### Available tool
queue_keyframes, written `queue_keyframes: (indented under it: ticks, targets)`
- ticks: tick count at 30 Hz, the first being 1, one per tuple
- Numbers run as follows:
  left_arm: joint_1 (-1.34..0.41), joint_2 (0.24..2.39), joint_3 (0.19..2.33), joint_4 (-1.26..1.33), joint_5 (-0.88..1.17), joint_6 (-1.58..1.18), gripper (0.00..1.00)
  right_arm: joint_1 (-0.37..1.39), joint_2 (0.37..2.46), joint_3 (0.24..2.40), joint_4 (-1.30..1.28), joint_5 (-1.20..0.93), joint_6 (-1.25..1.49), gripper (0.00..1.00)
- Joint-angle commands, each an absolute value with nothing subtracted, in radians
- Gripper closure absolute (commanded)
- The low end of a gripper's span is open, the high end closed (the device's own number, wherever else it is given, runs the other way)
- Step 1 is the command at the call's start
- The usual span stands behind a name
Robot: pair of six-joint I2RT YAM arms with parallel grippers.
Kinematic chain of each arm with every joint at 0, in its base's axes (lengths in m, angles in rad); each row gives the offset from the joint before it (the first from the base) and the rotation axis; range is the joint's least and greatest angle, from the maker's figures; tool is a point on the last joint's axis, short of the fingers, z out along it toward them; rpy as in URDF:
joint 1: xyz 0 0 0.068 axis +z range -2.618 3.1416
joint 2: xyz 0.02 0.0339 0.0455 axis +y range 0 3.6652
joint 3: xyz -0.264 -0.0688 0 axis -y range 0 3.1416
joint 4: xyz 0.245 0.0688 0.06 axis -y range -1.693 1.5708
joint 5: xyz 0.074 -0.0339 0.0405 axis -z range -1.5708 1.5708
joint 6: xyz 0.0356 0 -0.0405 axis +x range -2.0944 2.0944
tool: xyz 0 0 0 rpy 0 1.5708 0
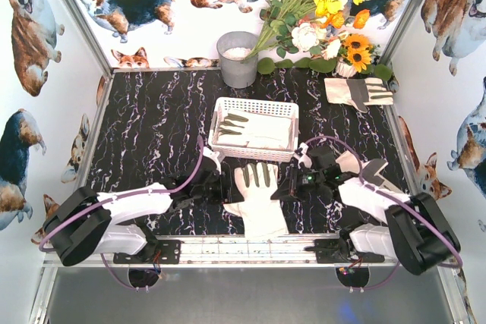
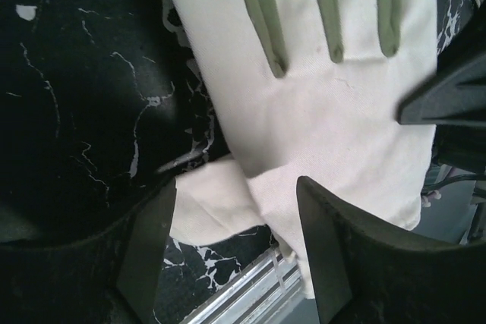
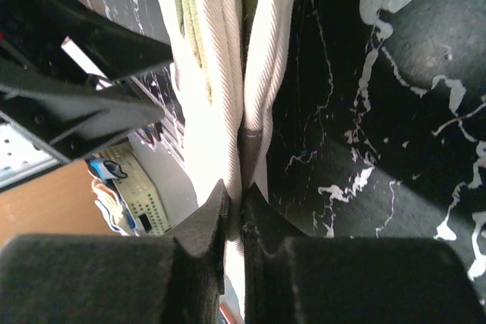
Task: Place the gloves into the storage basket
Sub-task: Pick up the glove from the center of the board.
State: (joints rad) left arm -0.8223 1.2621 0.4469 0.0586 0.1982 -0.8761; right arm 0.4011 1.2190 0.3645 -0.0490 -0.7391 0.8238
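A cream-white glove (image 1: 258, 199) with grey-green finger patches lies flat on the black marble table between my two grippers, cuff toward the near edge. My right gripper (image 1: 288, 185) is shut on its right edge; in the right wrist view the jaws (image 3: 241, 210) pinch the folded fabric (image 3: 220, 73). My left gripper (image 1: 222, 191) is open at the glove's left side; its fingers (image 2: 235, 240) straddle the thumb and edge of the glove (image 2: 326, 111). The white lattice basket (image 1: 254, 105) stands just behind and holds one glove (image 1: 250, 130). Another glove (image 1: 358, 91) lies at the back right.
A grey metal bucket (image 1: 238, 58) stands behind the basket, with a flower bunch (image 1: 319, 13) to its right. Corgi-print walls close in left, right and back. A metal rail (image 1: 250, 244) runs along the table's near edge. A cream piece (image 1: 349, 162) shows beside my right arm.
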Motion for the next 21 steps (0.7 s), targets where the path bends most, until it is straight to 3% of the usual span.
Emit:
queue_keyframes:
  ticks: [1,10,19,21]
  targets:
    - [-0.779,1.271,0.41,0.125,0.25,-0.884,0.4,0.403,1.155,0.432,-0.23,-0.764,0.695,1.0]
    - [-0.715,1.275,0.362,0.307,0.337,-0.929,0.39,0.403,1.125,0.559,-0.431,-0.81,0.479,1.0]
    - [-0.629,1.119,0.405,0.164,0.374,-0.78,0.17,0.411,1.125,0.754,-0.661,-0.896,0.27,1.0]
    - [-0.601,1.074,0.447,0.074,0.366,-0.709,0.05,0.43,1.126,0.808,-0.702,-0.884,0.245,1.0]
